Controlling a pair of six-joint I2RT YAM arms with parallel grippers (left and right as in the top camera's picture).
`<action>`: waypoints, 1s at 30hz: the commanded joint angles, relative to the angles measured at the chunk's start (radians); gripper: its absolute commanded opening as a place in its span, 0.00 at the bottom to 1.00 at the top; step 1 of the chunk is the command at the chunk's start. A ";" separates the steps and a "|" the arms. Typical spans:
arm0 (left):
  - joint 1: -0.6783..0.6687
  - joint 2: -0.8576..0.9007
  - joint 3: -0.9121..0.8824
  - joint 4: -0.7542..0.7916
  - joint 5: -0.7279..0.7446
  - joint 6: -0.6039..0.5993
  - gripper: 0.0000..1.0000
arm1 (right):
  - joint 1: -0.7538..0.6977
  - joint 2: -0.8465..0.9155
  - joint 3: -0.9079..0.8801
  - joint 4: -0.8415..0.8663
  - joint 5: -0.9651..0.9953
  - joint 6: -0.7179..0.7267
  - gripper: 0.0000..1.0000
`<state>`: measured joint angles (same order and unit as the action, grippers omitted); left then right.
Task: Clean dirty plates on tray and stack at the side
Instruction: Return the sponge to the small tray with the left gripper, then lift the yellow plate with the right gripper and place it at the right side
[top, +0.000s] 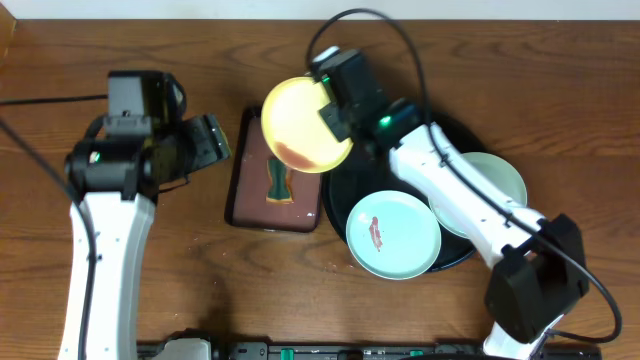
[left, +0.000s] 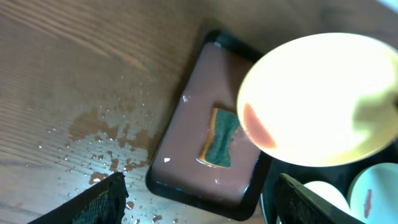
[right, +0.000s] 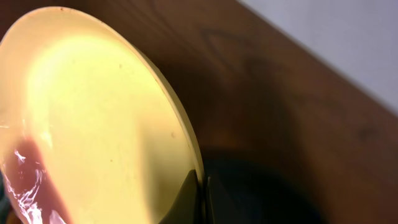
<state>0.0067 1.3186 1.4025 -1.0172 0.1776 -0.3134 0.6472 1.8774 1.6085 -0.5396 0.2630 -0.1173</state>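
Plates were counted at three: one yellow plate (top: 305, 125), smeared red-brown near its edge, was gripped by its rim in the tightly closed right pincer (right: 200, 198) and held above the far end of the brown tray (top: 250, 190), part of which was hidden by it. Two mint-green ones lay on the black tray (top: 335, 210), the smeared mint plate (top: 393, 235) in full sight and the second mint plate (top: 500, 175) half covered by the right arm. One sponge (top: 277, 180) was seen in the brown tray, and the left pincer (top: 220, 140) was spread wide and empty over the bench (top: 200, 270), only its fingertips (left: 102, 199) being shown in its own view.
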 joint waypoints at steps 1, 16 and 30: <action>0.005 -0.063 0.017 -0.004 -0.002 0.006 0.77 | 0.060 -0.032 0.016 0.041 0.203 -0.114 0.01; 0.005 -0.114 0.017 -0.045 -0.006 0.006 0.80 | 0.265 -0.032 0.016 0.134 0.632 -0.240 0.01; 0.005 -0.114 0.017 -0.045 -0.006 0.006 0.81 | 0.282 -0.032 0.016 0.148 0.672 -0.266 0.01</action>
<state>0.0067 1.2083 1.4025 -1.0588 0.1772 -0.3134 0.9104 1.8774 1.6085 -0.3981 0.8989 -0.3763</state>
